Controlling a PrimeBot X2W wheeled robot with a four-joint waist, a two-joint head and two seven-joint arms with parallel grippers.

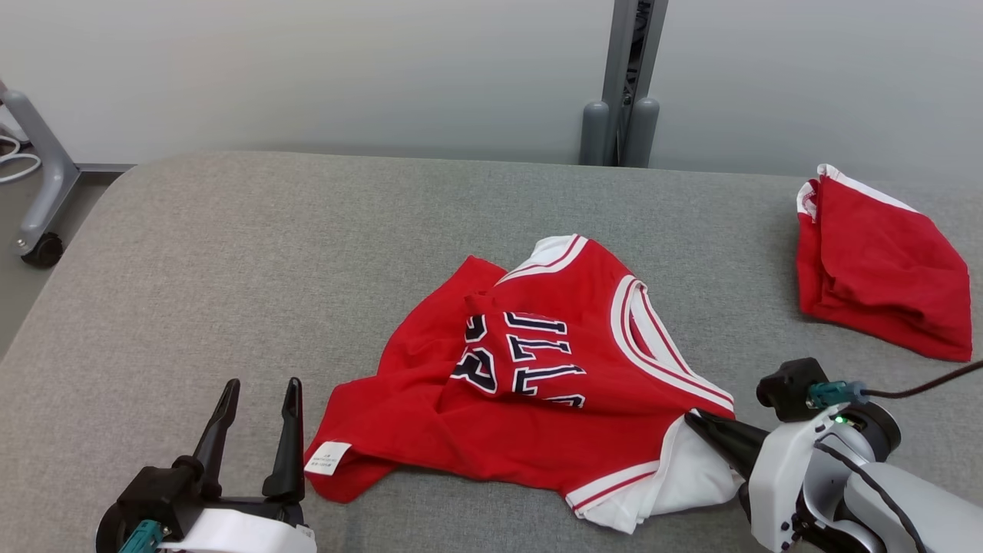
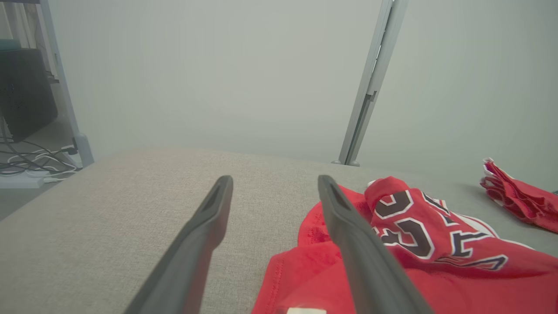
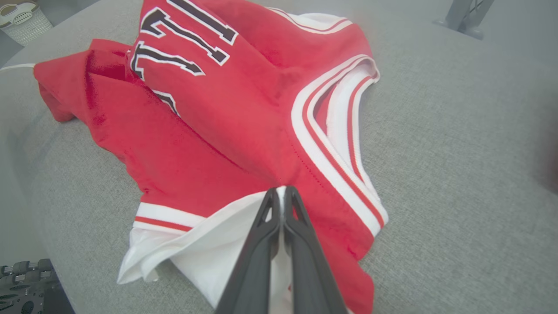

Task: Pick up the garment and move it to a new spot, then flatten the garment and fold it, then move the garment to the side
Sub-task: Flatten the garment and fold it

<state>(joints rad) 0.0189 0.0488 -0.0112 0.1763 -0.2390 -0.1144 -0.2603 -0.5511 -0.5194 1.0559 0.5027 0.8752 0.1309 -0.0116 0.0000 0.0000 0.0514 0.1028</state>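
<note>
A crumpled red jersey with white trim and dark lettering, the garment (image 1: 530, 384), lies near the middle of the grey padded table (image 1: 230, 269). My right gripper (image 1: 691, 421) is shut on its white sleeve edge at the lower right. In the right wrist view the right gripper (image 3: 282, 192) pinches white fabric of the garment (image 3: 226, 122) between its closed fingers. My left gripper (image 1: 259, 392) stands open just left of the garment's hem and white label, with nothing between its fingers. In the left wrist view the left gripper (image 2: 274, 181) frames bare table, with the garment (image 2: 436, 244) to its right.
A second red garment (image 1: 875, 269), folded, lies at the table's far right edge. A grey post (image 1: 626, 84) rises behind the table. A wheeled stand leg (image 1: 38, 184) is on the floor at the left. Bare table stretches to the left and back.
</note>
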